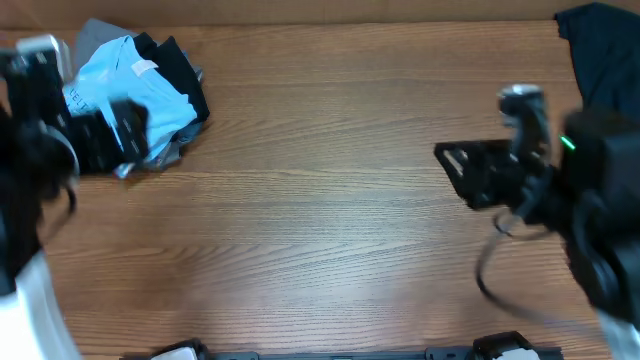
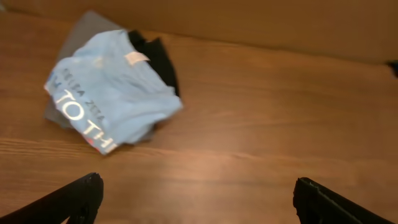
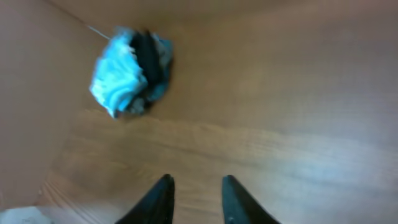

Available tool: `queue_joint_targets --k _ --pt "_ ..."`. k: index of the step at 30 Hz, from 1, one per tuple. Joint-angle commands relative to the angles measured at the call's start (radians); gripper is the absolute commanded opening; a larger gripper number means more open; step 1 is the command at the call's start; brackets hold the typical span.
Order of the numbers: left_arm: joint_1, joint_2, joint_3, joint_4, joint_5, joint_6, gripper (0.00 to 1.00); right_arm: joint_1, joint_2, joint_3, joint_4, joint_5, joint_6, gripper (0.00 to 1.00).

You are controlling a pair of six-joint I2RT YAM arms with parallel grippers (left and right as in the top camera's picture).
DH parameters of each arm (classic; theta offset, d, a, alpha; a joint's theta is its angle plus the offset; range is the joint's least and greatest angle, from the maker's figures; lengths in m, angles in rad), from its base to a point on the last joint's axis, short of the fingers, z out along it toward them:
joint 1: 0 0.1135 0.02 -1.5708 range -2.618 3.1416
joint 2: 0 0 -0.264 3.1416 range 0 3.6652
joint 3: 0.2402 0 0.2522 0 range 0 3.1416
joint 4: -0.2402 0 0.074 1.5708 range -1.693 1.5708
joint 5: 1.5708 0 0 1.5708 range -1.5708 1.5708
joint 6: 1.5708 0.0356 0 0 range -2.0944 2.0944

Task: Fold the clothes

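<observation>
Blue T-shirt (image 2: 115, 93) lies folded on top of a small pile in the far left corner of the tabletop (image 1: 320, 200). The fold is close to square, so I read no clear long axis. The edge with white lettering faces left, and the small white neck label sits toward the far right of the fold. The cloth is soft and slightly rumpled.

A black garment (image 2: 158, 59) shows from under the shirt's right side and a grey one (image 2: 84, 31) from under its far left. A separate dark garment (image 1: 600, 50) lies in the far right corner. The tabletop is wood grain.

Left hand (image 2: 198, 185): wide, empty, high above the table.

Right hand (image 3: 196, 185): narrow gap, nothing between the fingers, well apart from the pile.
</observation>
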Motion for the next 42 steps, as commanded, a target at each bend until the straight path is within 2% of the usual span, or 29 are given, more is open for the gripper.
queue_joint_targets --k 1,2,3,4,10,19,24,26,31,36,40,42 --pt "-0.07 -0.069 -0.007 -0.069 -0.054 0.019 1.0 0.005 -0.13 0.043 0.009 0.031 -0.077 0.38" --pt "-0.085 -0.095 -0.007 -0.095 -0.065 0.019 1.0 0.005 -0.157 0.043 0.009 0.045 -0.077 0.47" --pt "-0.095 -0.116 -0.007 -0.118 -0.068 0.019 1.0 0.005 -0.186 0.043 0.008 0.055 -0.077 0.7" --pt "-0.098 -0.131 -0.007 -0.134 -0.067 0.019 1.0 0.005 -0.205 0.043 0.009 0.062 -0.077 1.0" --pt "-0.098 -0.193 -0.007 -0.137 -0.048 -0.014 1.0 0.005 -0.257 0.043 -0.002 0.07 -0.076 1.0" --pt "-0.098 -0.188 -0.007 -0.153 -0.048 -0.014 1.0 0.005 -0.257 0.04 -0.122 0.056 -0.077 1.0" --pt "-0.098 -0.187 -0.007 -0.153 -0.048 -0.014 1.0 0.005 -0.257 0.039 -0.121 0.162 -0.092 1.0" --pt "-0.098 -0.187 -0.007 -0.153 -0.048 -0.014 1.0 0.005 -0.257 0.01 -0.072 0.226 -0.148 1.0" --pt "-0.098 -0.186 -0.007 -0.153 -0.048 -0.014 1.0 0.003 -0.303 -0.189 0.187 0.239 -0.39 1.0" --pt "-0.098 -0.185 -0.007 -0.153 -0.048 -0.014 1.0 0.002 -0.457 -0.51 0.436 0.192 -0.388 1.0" --pt "-0.098 -0.185 -0.007 -0.153 -0.048 -0.014 1.0 -0.015 -0.606 -0.748 0.534 0.038 -0.389 1.0" --pt "-0.098 -0.185 -0.007 -0.153 -0.048 -0.014 1.0 -0.015 -0.67 -0.836 0.571 0.027 -0.385 1.0"
